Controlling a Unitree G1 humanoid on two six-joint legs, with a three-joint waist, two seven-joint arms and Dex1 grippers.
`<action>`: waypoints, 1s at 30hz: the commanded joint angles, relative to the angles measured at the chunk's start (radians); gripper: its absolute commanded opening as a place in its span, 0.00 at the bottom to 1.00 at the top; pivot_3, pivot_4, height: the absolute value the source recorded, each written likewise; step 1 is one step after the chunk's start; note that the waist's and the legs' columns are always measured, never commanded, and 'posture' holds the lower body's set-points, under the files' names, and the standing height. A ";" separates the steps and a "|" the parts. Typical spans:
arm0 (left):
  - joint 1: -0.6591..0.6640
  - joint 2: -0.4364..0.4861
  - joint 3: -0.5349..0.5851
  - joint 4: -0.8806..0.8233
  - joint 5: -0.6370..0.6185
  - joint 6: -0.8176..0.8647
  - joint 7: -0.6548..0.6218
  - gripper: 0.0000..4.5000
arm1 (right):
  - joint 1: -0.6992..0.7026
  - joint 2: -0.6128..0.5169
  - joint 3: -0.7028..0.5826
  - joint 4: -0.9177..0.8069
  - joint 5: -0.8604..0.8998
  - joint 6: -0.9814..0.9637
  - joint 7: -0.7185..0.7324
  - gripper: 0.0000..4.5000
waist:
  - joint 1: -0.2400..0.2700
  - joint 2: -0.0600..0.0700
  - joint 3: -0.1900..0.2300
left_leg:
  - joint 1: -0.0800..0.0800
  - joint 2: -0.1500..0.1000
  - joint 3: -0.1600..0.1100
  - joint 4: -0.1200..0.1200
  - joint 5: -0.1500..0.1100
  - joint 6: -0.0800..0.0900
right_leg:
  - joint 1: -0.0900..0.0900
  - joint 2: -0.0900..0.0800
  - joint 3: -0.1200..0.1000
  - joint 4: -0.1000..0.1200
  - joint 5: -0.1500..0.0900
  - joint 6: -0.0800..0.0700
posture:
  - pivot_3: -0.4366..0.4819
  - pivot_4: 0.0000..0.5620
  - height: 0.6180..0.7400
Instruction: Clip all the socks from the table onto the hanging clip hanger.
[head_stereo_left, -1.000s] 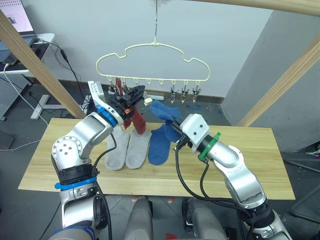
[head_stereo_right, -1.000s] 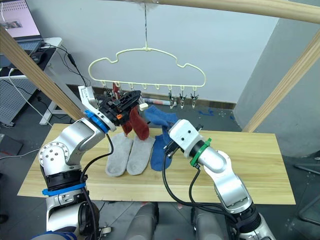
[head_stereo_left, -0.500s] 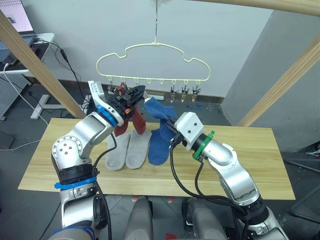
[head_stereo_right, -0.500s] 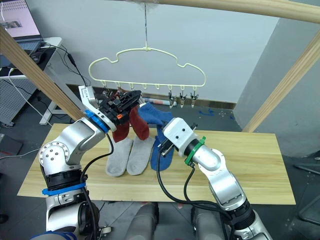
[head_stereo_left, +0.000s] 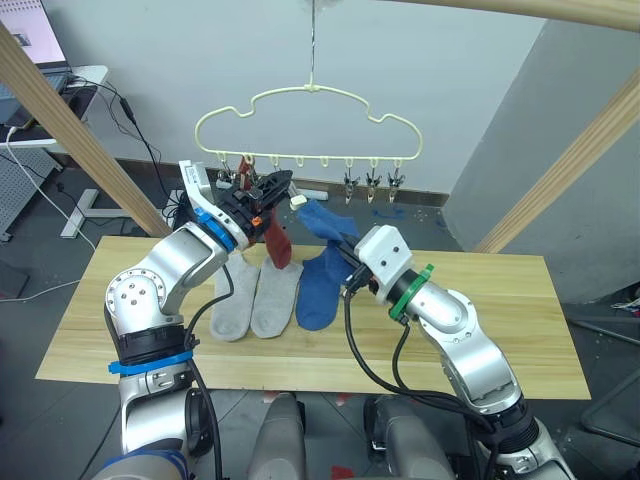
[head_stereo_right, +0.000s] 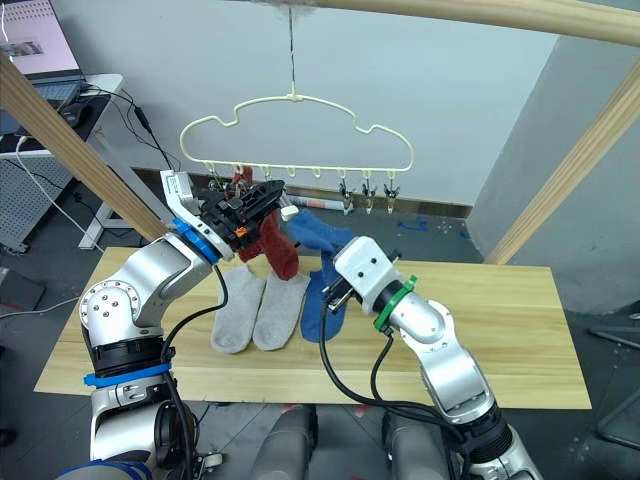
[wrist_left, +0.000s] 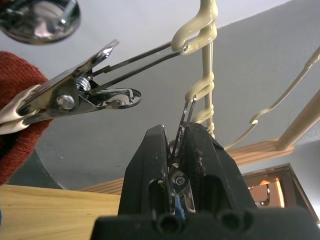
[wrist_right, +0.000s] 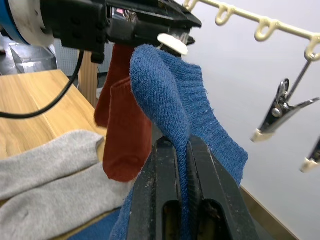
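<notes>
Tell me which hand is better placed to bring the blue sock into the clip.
The right hand: it is shut on the blue sock, raised close to the clip. The left hand is busy pinching that clip on the hanger.

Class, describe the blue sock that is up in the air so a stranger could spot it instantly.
Find the pale-yellow clip hanger above the wooden table. Just below its clips, the right hand pinches one blue sock. Its twin lies flat beside two grey socks.

A lab: timber rail frame, laptop desk, cables
</notes>
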 joint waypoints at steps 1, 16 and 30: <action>0.002 0.004 -0.002 0.006 0.002 -0.006 -0.001 0.04 | -0.026 0.020 -0.006 -0.005 0.007 -0.018 -0.014 0.04 | 0.000 0.000 0.000 | 0.000 0.000 0.000 0.000 0.000 0.000 | 0.000 0.000 0.000 0.000 0.000 0.000 | 0.65 0.49 1.00; 0.012 0.008 -0.018 -0.036 0.022 -0.001 -0.028 0.04 | -0.095 0.065 0.027 0.059 -0.005 -0.034 -0.028 0.04 | 0.001 0.000 0.000 | -0.003 0.000 0.000 0.000 0.000 0.000 | -0.003 0.000 0.000 0.000 0.000 0.000 | 0.67 0.49 1.00; 0.082 0.151 -0.070 -0.170 0.056 0.092 -0.020 0.89 | -0.089 0.116 -0.059 0.174 0.035 -0.006 -0.088 0.00 | 0.008 -0.001 0.000 | -0.006 0.000 0.000 -0.002 0.000 0.000 | -0.008 0.000 0.000 0.000 0.000 0.000 | 0.72 0.48 1.00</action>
